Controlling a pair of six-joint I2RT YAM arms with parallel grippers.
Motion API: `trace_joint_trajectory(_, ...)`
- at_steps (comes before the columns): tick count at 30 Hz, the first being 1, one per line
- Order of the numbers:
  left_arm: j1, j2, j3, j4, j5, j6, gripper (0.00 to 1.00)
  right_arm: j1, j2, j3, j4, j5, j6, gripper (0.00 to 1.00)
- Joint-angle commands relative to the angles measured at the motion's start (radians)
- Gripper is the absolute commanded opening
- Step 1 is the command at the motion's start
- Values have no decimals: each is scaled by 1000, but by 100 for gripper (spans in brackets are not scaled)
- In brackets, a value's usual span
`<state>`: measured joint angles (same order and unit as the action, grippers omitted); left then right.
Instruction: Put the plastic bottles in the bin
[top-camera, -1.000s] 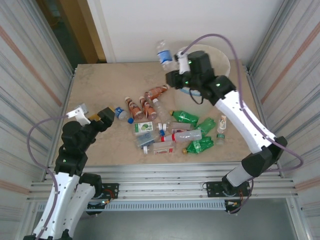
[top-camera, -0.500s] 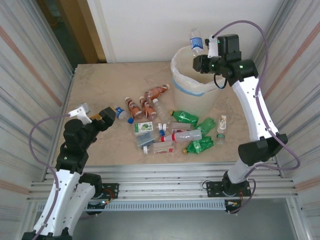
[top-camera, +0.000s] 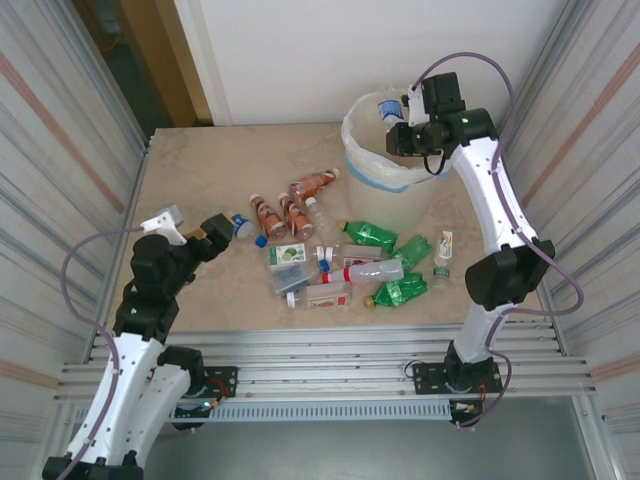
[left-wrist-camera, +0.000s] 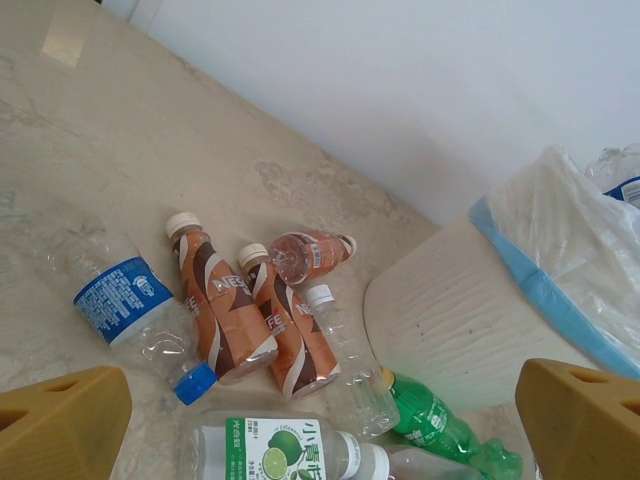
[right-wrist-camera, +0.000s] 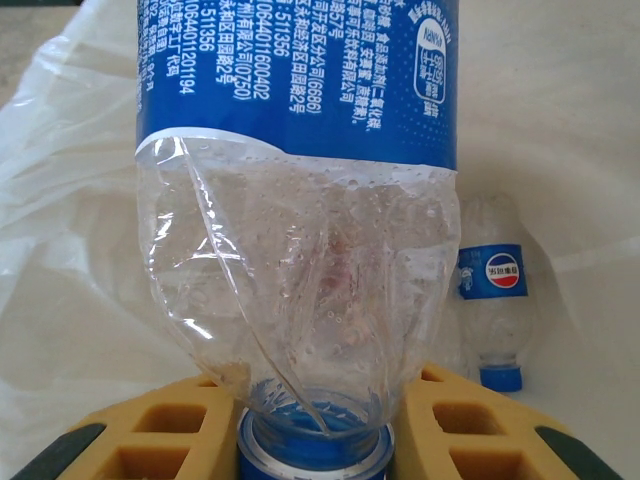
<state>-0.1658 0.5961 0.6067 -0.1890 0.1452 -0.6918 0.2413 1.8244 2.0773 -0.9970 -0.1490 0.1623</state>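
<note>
Right end effector clenches blue-labelled bottle over bin; left end effector gapes.

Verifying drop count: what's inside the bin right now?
One clear blue-label bottle lies on the liner bag. The crumpled bottle clamped in the right gripper hides part of the bin interior.
</note>
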Motion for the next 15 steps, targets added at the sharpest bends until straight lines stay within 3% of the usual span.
trace_joint_trajectory(1, -3, 1, -1, -7, -7, 12, 99, -5, 33, 50, -38, 36, -34, 16)
trace_joint_trajectory(8, -3, 5, -1, -12, -15, 14, 99, -5, 50, 61, -42, 57, -37, 44)
trace_joint_trajectory(15, -1, 19, 8, -13, -13, 17, 99, -5, 45, 87, -49, 62, -36, 54)
